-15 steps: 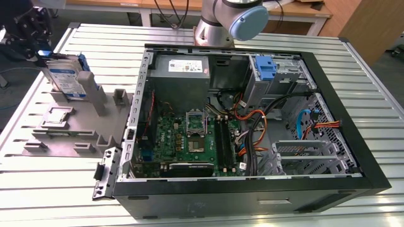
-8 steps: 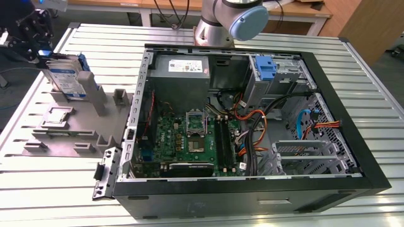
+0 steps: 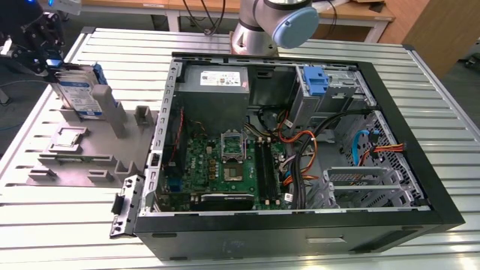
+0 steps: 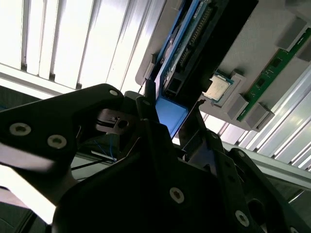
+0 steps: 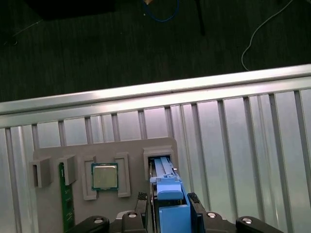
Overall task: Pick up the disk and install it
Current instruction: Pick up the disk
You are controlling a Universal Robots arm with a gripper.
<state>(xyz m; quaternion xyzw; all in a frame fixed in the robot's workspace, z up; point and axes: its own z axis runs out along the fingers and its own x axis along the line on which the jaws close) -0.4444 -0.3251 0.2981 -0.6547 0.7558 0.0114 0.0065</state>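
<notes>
Exterior view: the arm's black claw [image 3: 46,59] hangs near the edge of a slatted metal table [image 3: 420,101], closed to a narrow gap on the upper end of the disk [image 3: 78,94]. The disk, a silver drive with a white-and-blue label inside a blue plastic frame, stands on edge and slightly tilted directly beneath the claw. Its lower end sits in a slot of a grey holder [image 3: 82,163].

In the first wrist view, the fingers [image 5: 192,198] sit against either side of the blue frame, and the disk [image 5: 163,167] runs away from the fingertips down into the holder's slot. Just beside the claw, in the next pocket of the same holder, lies a small square silver chip [image 5: 104,175]. A green memory stick [image 5: 68,201] sits one place farther from the claw.

The second wrist view looks along the claw [image 4: 172,109] from behind its dark body. The blue frame is caught between the fingertips, and the chip and the memory stick lie off to one side.

Well apart from the claw, toward the exterior view's right, an open black computer case [image 3: 300,225] lies on its side on the table. It exposes a green motherboard [image 3: 225,163], a tangle of cables [image 3: 304,169] and a blue bracket [image 3: 315,81] in its drive bay. The arm's grey base [image 3: 259,28] rises beyond the case.
</notes>
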